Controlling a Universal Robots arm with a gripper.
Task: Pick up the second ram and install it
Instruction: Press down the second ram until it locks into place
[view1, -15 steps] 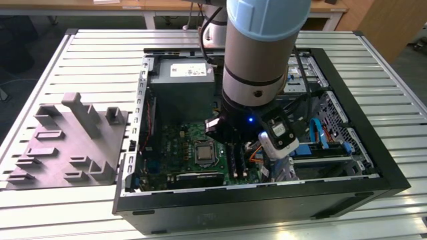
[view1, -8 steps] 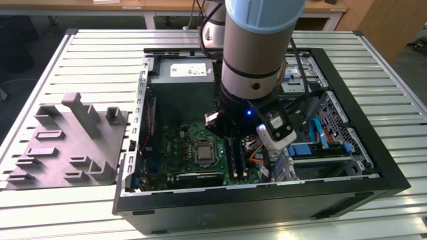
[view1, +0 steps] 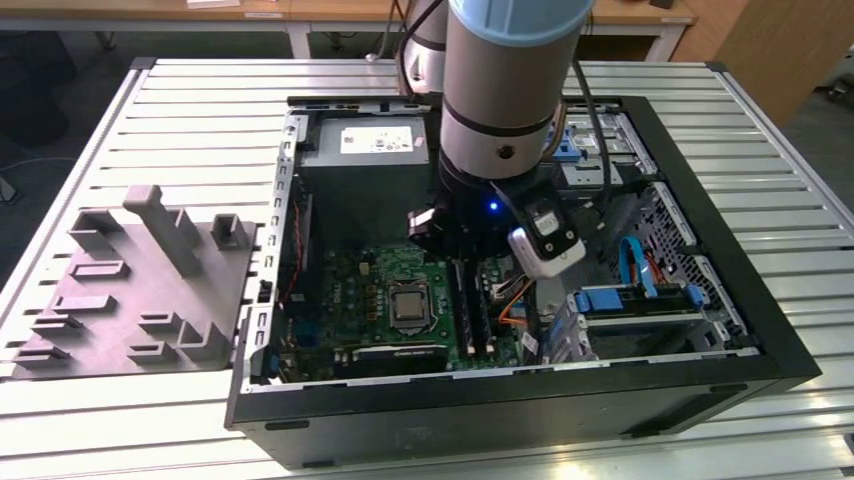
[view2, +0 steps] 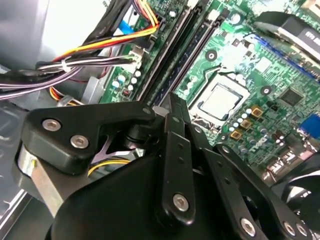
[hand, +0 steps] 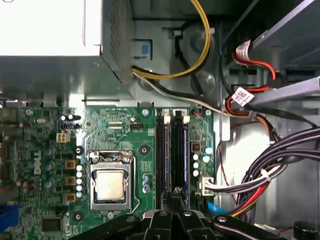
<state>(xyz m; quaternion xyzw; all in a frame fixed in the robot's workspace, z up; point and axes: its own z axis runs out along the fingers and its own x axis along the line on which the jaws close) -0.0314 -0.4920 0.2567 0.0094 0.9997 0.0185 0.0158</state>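
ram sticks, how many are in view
2: both stand side by side in the motherboard slots beside the processor socket, first stick nearer it, second ram under the pincer.

Above the slots: the arm (view1: 501, 90) and its tool (hand: 172, 207) stand directly over the memory slots (hand: 171, 157), taking the room there.
Beside the slots, cable side: a bundle of black, white and red cables (hand: 272, 167) crowds the gap between board edge and case wall; an orange cable (view1: 511, 300) loops just beside the slots.
Beside the slots, processor side: the bare processor lies low, leaving open room over the motherboard (hand: 117, 130).
Far end: the power supply (view1: 367, 145) walls off the board; yellow wires (hand: 197, 45) arc near it.
Drive side: the blue-tabbed drive cage (view1: 641, 300) blocks passage.
Outside the case: the grey fixture block (view1: 140, 280) stands on the surface (view1: 200, 110), right beside the case.
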